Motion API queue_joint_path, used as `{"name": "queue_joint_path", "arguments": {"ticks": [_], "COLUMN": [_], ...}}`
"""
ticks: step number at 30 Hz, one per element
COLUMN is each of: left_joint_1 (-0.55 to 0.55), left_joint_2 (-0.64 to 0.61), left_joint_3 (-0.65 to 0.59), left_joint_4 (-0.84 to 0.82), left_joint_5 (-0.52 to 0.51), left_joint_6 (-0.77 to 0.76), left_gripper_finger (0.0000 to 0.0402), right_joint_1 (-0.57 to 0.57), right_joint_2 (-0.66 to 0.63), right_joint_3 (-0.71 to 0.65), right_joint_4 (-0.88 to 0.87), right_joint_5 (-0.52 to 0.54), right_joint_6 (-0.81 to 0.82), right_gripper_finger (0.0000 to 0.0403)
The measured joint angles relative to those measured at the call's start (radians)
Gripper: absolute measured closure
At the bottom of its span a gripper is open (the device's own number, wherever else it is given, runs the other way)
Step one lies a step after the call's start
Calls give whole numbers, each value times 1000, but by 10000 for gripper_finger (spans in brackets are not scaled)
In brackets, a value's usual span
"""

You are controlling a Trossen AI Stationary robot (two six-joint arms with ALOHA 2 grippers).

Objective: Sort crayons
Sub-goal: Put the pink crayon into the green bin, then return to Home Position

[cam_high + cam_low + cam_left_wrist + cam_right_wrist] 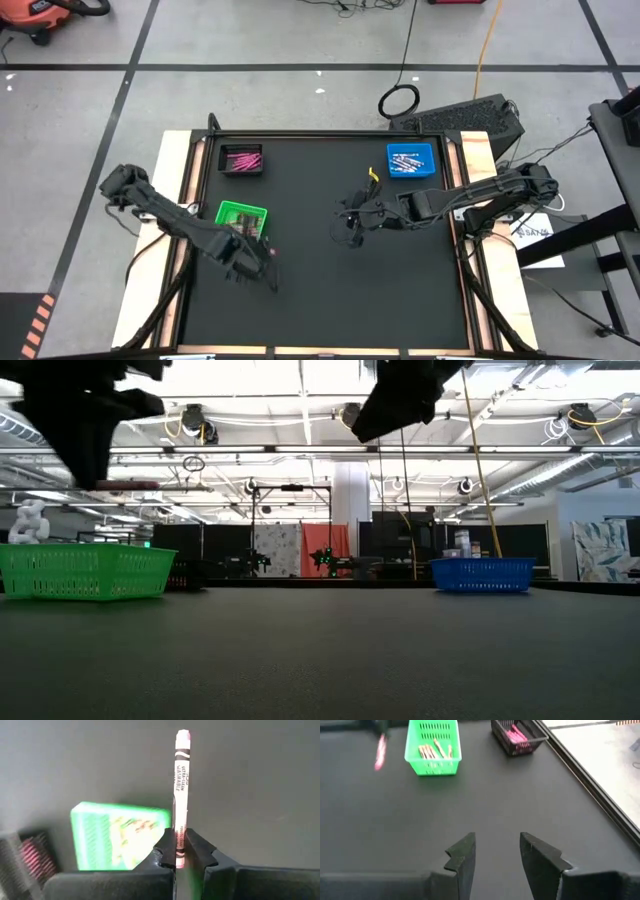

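Near the table's (330, 300) left edge, just in front of the green basket (241, 214), a pink crayon (181, 790) is held clamped by its lower end in the left gripper (180, 851), the arm reaching in from the left side and raised clear of the black mat. No loose crayon can be made out on the mat, so the sorting is judged close to finished, with this one left to be dropped off. At mid-table the right gripper (496, 851) hangs over bare mat, its fingers spread wide and nothing between them. Farther back, pale sticks are seen in the green basket, pink crayons in the black basket (241, 159) by the far-left corner, and more crayons in the blue basket (410, 160) toward the far-right corner.
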Motion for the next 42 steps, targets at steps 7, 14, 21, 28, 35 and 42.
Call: {"name": "queue_joint_path", "arguments": {"ticks": [7,14,21,28,35,42], "left_joint_1": [140,235,294,345,381,388], "left_joint_2": [-65,-139,-259,-288,-287,-287], "left_joint_3": [0,-115,-329,-459,-456,-455], "left_joint_4": [-109,-129,25,56,95,167], "left_joint_5": [-40,-32,32,47,47,66], "left_joint_6": [4,0,4,7,1,0], "left_gripper_finger": [391,391,391,391,367,323], "right_joint_1": [0,0,0,0,0,0], "right_joint_2": [0,0,0,0,0,0], "right_joint_3": [0,0,0,0,0,0], "right_joint_4": [-51,-65,-72,-66,-67,-64], "right_joint_5": [0,-2,-2,-1,-1,0], "right_joint_6": [0,-13,-29,-33,27,32], "right_gripper_finger": [264,264,264,264,264,264]}}
